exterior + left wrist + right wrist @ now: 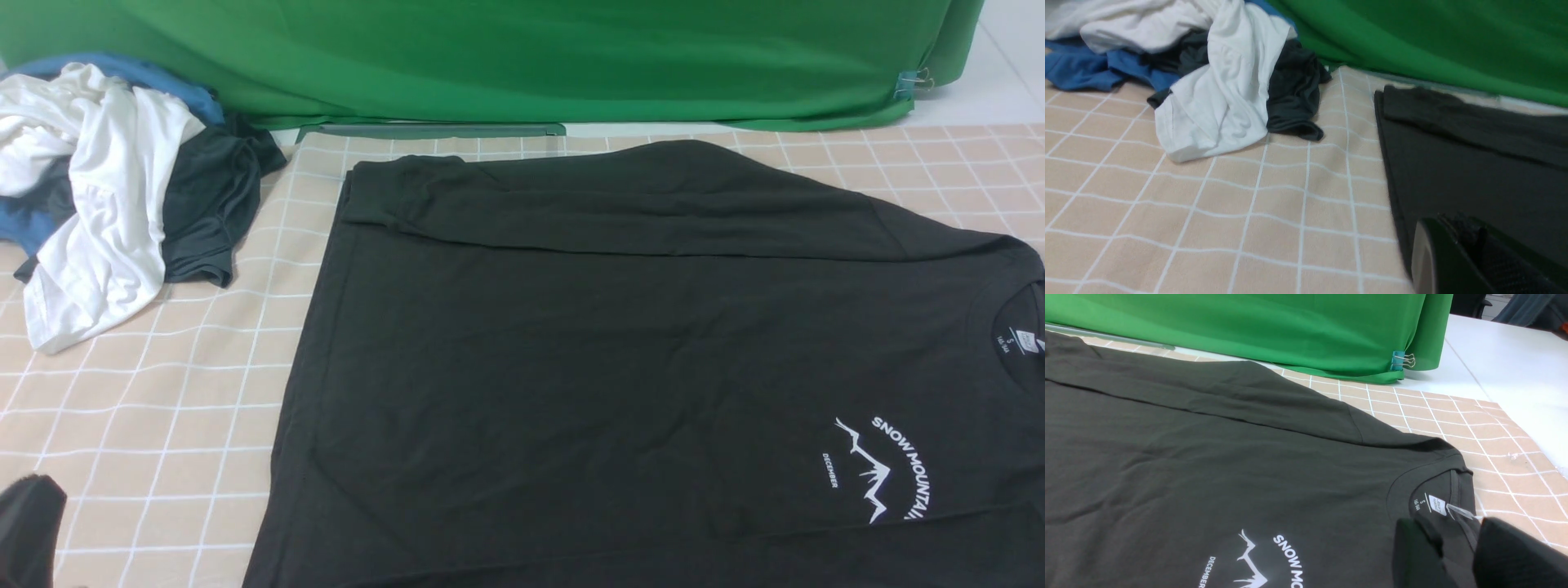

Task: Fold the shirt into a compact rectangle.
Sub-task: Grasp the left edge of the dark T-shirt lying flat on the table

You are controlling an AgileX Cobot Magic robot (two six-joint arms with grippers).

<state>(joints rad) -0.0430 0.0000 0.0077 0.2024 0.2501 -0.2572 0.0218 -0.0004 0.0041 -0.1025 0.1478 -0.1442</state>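
The large black cotton T-shirt [571, 351] with a white mountain print lies flat, chest up, on the peach checked tablecloth [163, 408]. Its long axis runs left to right, hem to the left and neck to the right, with the far sleeve folded in along the far edge. Only the right wrist view shows the right gripper [1451, 528], jaws partly apart over the collar beside the white neck label [1437, 504], contact not discernible. The left wrist view shows the left gripper [1457, 249], closed, near the hem edge, and the crumpled heap of white, blue and dark grey garments [1220, 81] apart from the shirt.
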